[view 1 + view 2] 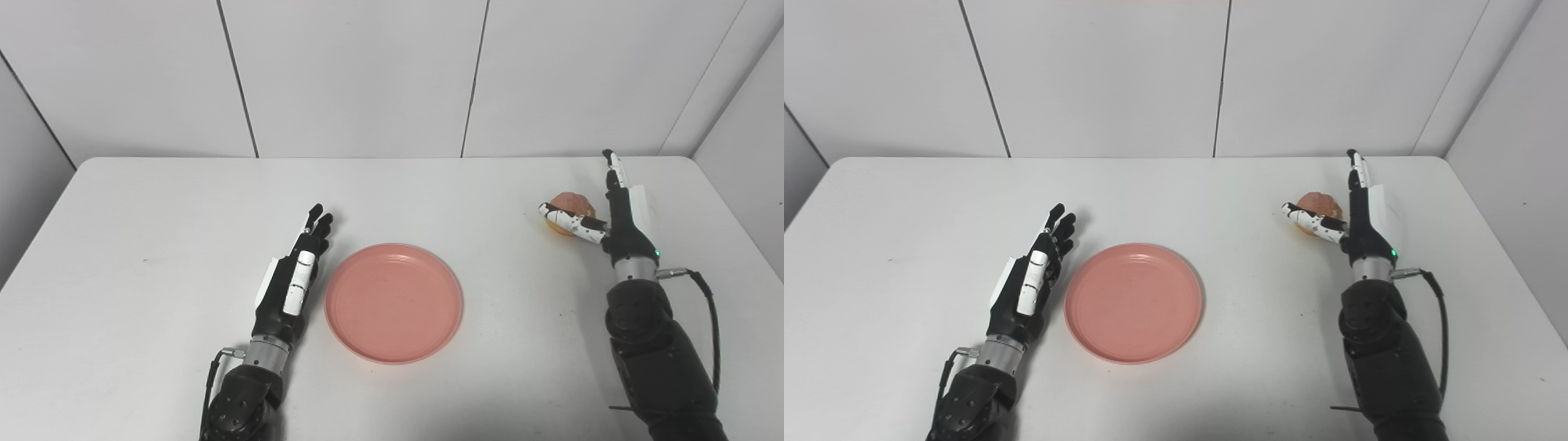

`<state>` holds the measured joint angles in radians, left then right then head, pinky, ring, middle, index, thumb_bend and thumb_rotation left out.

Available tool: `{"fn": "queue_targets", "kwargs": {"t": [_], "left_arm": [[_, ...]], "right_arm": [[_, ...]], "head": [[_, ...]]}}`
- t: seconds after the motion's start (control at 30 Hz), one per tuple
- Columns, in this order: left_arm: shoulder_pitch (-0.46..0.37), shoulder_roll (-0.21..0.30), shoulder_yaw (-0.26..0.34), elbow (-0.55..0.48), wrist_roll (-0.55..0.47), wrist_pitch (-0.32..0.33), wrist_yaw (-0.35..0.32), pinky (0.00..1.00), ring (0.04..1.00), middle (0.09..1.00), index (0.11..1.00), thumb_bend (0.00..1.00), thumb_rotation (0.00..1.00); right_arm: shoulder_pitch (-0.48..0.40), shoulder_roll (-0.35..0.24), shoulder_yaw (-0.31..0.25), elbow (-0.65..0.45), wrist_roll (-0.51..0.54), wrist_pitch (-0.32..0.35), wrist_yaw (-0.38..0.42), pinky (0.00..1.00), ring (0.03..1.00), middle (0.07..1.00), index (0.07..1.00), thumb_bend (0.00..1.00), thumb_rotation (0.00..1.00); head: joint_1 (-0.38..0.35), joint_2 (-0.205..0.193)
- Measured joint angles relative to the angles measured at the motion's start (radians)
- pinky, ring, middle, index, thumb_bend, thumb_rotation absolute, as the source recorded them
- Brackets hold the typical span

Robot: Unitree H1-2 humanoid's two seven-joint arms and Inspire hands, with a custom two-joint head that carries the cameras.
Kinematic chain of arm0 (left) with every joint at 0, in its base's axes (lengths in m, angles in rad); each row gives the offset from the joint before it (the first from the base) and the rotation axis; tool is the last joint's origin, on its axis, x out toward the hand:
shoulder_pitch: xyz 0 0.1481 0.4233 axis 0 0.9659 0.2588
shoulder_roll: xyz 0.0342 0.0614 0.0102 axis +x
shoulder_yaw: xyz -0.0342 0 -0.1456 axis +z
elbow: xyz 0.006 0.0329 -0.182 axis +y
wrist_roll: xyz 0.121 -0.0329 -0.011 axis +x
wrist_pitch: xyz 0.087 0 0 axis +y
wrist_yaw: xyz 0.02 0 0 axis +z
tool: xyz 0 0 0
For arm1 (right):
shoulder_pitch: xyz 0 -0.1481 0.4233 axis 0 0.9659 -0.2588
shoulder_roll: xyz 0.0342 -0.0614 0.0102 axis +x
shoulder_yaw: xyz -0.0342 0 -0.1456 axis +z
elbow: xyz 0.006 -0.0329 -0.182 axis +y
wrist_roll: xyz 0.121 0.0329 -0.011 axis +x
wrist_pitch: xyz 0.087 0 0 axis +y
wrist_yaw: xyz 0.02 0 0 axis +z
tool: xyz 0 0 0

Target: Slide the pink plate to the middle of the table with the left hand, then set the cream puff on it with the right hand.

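Observation:
The pink plate (393,301) lies flat near the middle of the white table (153,202), empty. My left hand (297,274) is open beside the plate's left rim, fingers stretched forward, very close to the rim. The cream puff (569,211) sits on the table at the right. My right hand (603,211) is open around it: the thumb reaches across its front and the fingers stand upright just to its right. I cannot tell whether the hand touches it. The same scene shows in the right eye view, with the plate (1134,301) and the puff (1318,209).
White wall panels stand behind the table's far edge (392,158). A cable runs from my right wrist (704,294). The table's right edge lies close beyond my right arm.

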<state>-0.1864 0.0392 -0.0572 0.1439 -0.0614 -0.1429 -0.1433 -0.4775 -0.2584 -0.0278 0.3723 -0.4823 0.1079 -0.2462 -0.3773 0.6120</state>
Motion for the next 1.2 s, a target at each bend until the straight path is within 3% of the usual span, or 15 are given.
{"fn": "queue_targets", "kwargs": {"t": [0.57,0.77,0.9,1.2], "left_arm": [[0.007,0.015,0.0,-0.013,-0.001,0.009,-0.003,1.0,0.999,0.975,0.984,0.62,1.0],[0.015,0.019,0.0,-0.023,-0.001,0.015,-0.003,1.0,0.999,0.976,0.985,0.6,1.0],[0.015,0.019,0.001,-0.023,-0.001,0.015,-0.003,1.0,0.998,0.973,0.98,0.62,1.0],[0.015,0.019,0.001,-0.022,-0.001,0.015,-0.012,1.0,0.996,0.969,0.977,0.61,1.0]], "right_arm": [[-0.044,-0.035,0.046,0.074,-0.04,0.036,-0.004,0.81,0.92,0.949,0.954,0.75,0.4],[-0.062,-0.05,0.055,0.109,-0.029,0.037,0.003,0.8,0.903,0.94,0.942,0.74,0.36],[-0.063,-0.05,0.061,0.117,-0.006,0.036,0.019,0.74,0.855,0.932,0.929,0.68,0.27],[-0.063,-0.055,0.085,0.128,0.004,0.036,0.044,0.77,0.856,0.902,0.896,0.59,0.14]], "head": [[-0.002,0.009],[-0.002,0.011],[0.0,0.014],[0.0,0.018]]}}
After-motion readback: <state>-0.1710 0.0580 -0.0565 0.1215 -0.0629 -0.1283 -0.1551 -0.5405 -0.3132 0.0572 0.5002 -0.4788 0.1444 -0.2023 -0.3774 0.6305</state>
